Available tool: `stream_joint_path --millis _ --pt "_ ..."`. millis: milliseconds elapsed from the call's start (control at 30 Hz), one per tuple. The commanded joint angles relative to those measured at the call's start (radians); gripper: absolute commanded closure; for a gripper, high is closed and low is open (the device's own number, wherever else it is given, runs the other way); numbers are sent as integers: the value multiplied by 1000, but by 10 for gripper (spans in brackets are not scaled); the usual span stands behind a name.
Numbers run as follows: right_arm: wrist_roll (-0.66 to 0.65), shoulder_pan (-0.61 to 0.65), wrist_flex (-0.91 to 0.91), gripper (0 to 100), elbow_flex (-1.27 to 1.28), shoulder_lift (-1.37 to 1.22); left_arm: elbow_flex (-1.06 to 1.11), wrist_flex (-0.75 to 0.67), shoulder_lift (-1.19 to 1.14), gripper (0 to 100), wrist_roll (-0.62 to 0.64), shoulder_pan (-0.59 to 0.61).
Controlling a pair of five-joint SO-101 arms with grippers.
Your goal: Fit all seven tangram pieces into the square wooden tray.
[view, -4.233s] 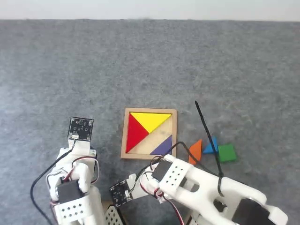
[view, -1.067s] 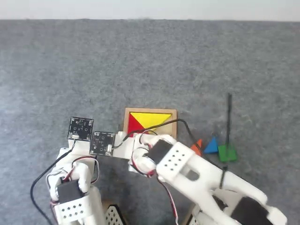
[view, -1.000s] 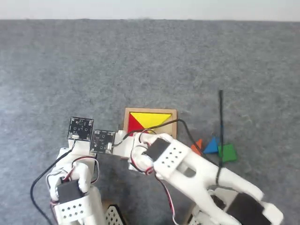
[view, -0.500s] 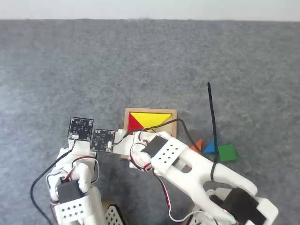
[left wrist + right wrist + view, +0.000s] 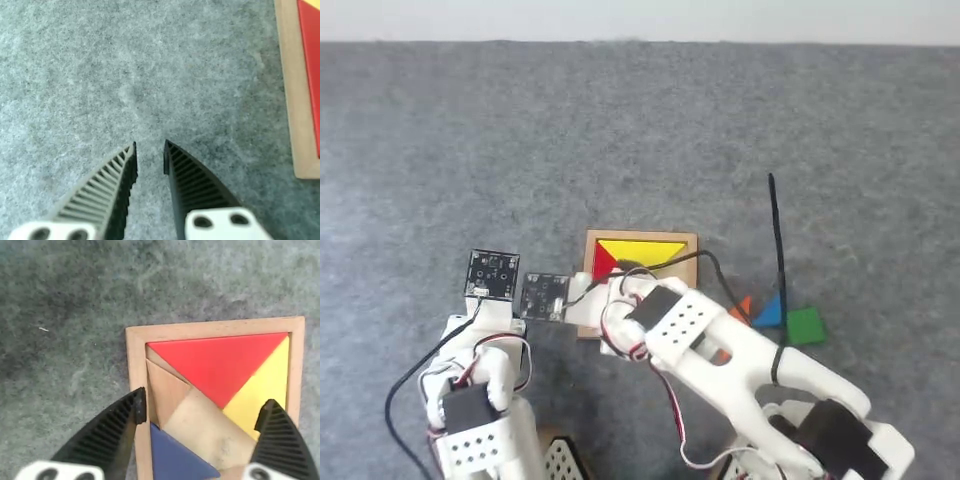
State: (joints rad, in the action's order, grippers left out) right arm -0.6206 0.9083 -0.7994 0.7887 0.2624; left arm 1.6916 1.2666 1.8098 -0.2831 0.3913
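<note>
The square wooden tray (image 5: 690, 243) holds a yellow triangle (image 5: 642, 251), a red triangle (image 5: 602, 262) and, in the right wrist view, a purple piece (image 5: 175, 456) beside bare wood (image 5: 200, 427). My right gripper (image 5: 203, 407) hangs wide open above the tray (image 5: 135, 360) with nothing between its fingers. The right arm (image 5: 720, 350) covers the tray's near half. An orange triangle (image 5: 742, 303), a blue triangle (image 5: 770, 313) and a green square (image 5: 805, 325) lie on the carpet right of the tray. My left gripper (image 5: 150, 148) sits over bare carpet left of the tray (image 5: 287, 90), fingers a narrow gap apart, holding nothing.
Grey carpet covers the whole table. The left arm (image 5: 470, 400) stands at the near left. A black cable (image 5: 778, 260) rises from the right arm above the loose pieces. Open carpet lies beyond and to both sides of the tray.
The right arm has swung from in front of the tray up and left over its near half, hiding the purple piece in the high view. The left arm has not moved.
</note>
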Motion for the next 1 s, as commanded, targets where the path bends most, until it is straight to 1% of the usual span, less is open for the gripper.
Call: stream_joint_path --millis 0,100,133,233,300,400,600,767,967 --pt "60 -85 30 761 -52 58 -8 6 11 913 8 -3" --pt "141 -134 64 954 -52 58 -8 6 11 913 8 -3" --pt "153 -137 67 998 -51 50 -8 6 11 913 8 -3" --pt "160 -128 65 939 -46 12 -8 6 11 913 8 -3" --pt "155 -107 67 950 -49 -38 -8 6 11 913 8 -3" --pt "152 -70 74 993 -71 -124 -8 6 11 913 8 -3" --pt "152 -8 70 989 -123 -237 -8 6 11 913 8 -3" --pt "152 -8 62 989 -117 -176 -8 6 11 913 8 -3" --pt "153 -51 -51 988 -106 7 -8 6 11 913 8 -3"
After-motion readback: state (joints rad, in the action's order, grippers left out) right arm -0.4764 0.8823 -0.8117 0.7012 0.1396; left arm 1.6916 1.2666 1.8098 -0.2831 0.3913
